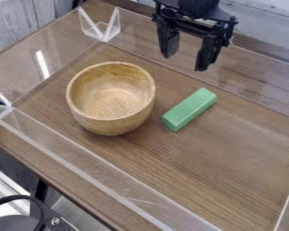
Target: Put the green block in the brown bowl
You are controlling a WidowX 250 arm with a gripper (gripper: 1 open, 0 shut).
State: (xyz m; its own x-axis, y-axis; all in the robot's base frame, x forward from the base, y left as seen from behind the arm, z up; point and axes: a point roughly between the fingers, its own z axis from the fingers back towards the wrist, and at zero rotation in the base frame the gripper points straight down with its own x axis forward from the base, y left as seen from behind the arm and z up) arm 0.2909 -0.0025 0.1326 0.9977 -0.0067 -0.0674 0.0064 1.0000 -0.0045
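Nearest to the camera is the clear plastic wall [62, 158] that runs around the wooden table [231, 171], and just behind it stands the brown bowl [111, 97], upright and empty as far as can be seen. The gripper [191, 52] hangs above the far part of the table, pointing straight down, with its two dark fingers [208, 56] spread wide apart and nothing between them.

The green block [190, 109] lies flat on the table, below the gripper and a little toward the camera from it. It is just beside the bowl but not touching it; the bowl is on the left of the block in the picture, lower and to the left of the gripper. The long side of the block runs on a diagonal, from near-left to far-right.

The step in hand seems to be the approach to the block, so the task is hardly begun. To do it well, I think the gripper should come toward the camera until it is centred over the middle of the block, and turn so that the fingers close across the narrow width, not along the length. It should descend slowly, keeping away from the bowl's wall, because a touch could push the bowl or the block aside.
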